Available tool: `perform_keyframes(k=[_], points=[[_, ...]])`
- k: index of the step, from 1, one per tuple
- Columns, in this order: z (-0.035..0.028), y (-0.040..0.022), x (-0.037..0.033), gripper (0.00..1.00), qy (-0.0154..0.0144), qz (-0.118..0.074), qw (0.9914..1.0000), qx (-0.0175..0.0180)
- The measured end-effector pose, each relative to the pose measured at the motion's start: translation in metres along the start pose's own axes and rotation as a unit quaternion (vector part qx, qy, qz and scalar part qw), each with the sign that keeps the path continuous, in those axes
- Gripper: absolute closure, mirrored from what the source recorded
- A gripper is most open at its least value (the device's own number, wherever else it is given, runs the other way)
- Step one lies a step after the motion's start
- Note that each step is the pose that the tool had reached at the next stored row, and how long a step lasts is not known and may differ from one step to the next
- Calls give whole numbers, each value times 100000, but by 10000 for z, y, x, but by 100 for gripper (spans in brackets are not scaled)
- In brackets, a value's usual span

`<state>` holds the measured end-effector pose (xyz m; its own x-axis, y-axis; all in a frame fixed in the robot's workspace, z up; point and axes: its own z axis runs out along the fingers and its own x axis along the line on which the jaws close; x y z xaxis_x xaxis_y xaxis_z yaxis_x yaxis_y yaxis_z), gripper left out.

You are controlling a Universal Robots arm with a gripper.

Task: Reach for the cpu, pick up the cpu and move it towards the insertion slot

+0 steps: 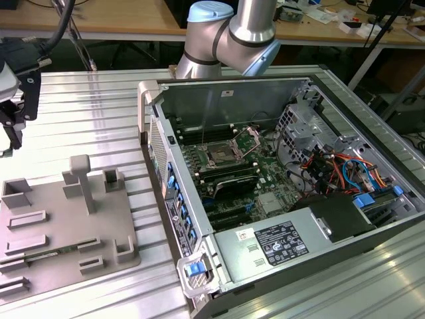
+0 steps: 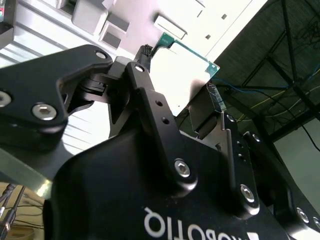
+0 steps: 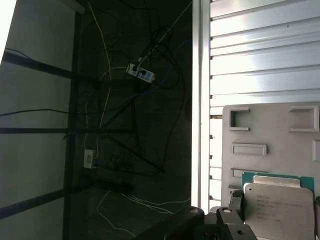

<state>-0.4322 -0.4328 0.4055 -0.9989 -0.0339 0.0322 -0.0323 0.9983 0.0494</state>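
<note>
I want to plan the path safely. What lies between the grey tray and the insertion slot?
In the exterior view: a strip of ribbed table, then the computer case wall, then black memory slots beside the insertion slot.

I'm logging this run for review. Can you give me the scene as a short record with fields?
holding: the cpu, clamped between the jaws of the gripper
behind cpu: grey tray, in the first wrist view
insertion slot: inside the open computer case, dark centre showing
tray versus case: tray on the exterior view's left
</note>
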Motion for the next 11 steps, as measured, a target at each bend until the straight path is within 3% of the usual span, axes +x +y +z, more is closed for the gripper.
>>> perform_keyframes(k=[6, 11], points=[[-5, 0, -2, 45, 3, 1, 100000, 5], [-99, 5, 0, 45, -3, 0, 100000, 0]])
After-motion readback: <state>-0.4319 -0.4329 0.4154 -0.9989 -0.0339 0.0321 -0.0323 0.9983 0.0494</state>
